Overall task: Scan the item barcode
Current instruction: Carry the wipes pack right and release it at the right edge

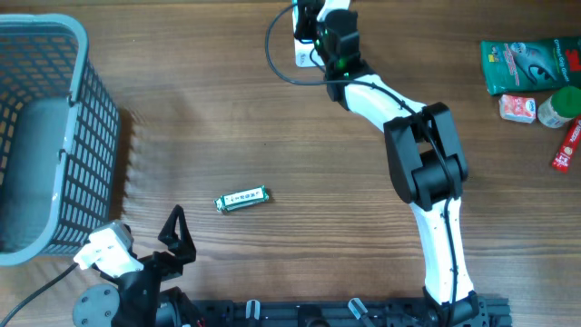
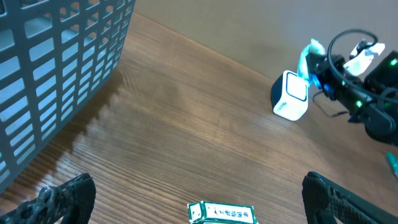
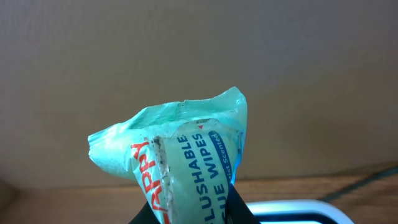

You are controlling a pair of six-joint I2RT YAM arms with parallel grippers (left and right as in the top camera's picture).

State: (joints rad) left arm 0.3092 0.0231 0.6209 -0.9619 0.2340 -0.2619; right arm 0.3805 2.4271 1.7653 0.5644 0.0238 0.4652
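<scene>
At twelve o'clock on the table [image 1: 272,127], your right gripper [image 1: 310,20] is clenched on the teal wipes packet [image 3: 186,155]. The right wrist view shows you its dark fingers [image 3: 235,205] pinching the packet's lower part, with the crimped end standing up and the words "flushable wipes" legible. Just beside the packet, at its six o'clock, the white scanner [image 2: 290,94] with a blue face sits on the wood; you cannot tell whether packet and scanner touch.

Well apart from there, near six o'clock, a small green-and-white stick pack [image 1: 241,198] lies flat on the table. Your left gripper [image 1: 168,238] hovers at seven o'clock, released, with its fingers [image 2: 62,199] spread wide and nothing between them.

At nine o'clock you have the grey basket [image 1: 91,154]. At two o'clock lie a green pouch [image 1: 531,62], a small pink box [image 1: 517,108], a green-capped bottle [image 1: 556,107] and a red tube [image 1: 566,145].
</scene>
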